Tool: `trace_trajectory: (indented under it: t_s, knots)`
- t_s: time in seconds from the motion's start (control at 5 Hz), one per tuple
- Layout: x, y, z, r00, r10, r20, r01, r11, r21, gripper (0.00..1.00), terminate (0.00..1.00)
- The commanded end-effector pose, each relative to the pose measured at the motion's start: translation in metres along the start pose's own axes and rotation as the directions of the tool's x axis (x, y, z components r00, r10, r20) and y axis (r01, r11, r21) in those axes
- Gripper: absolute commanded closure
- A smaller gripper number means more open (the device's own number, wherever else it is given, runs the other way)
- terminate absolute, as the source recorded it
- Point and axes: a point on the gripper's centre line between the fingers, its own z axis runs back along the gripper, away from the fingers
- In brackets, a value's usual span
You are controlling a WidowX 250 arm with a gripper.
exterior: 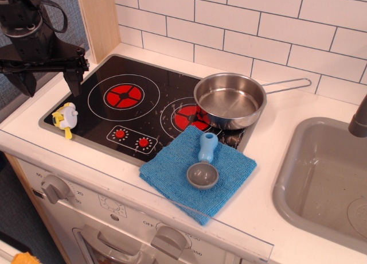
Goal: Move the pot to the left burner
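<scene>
The pot (230, 100), a shallow shiny steel pan with a thin wire-loop handle pointing right toward the tiles, sits at the right end of the black cooktop, partly over the scuffed right burner (189, 117). The left burner (123, 95), a red four-segment disc inside white rings, is bare. My gripper (49, 83) hangs at the far left above the cooktop's left edge, open and empty, its two dark fingers (73, 82) spread wide, far from the pot.
A blue cloth (198, 169) lies at the cooktop's front right with a small grey scoop with a blue handle (204, 163) on it. A yellow-white toy (65, 117) sits at the front left corner. Two red dial marks (132, 138) are printed in front. A grey sink (327, 178) lies at right.
</scene>
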Motion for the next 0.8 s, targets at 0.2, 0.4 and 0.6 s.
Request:
trace_trajectory:
  t_s: [0.2,0.4,0.6]
  knots:
    - [0.005,-0.038,0.004,0.999,-0.032,0.022,0.032,0.999,-0.009,0.00,0.00]
    - [0.007,-0.079,0.008,0.995,-0.087,0.048,0.088,0.996,-0.033,0.00,0.00]
    - [0.011,-0.119,0.010,0.985,-0.152,0.081,0.157,0.986,-0.063,0.00,0.00]
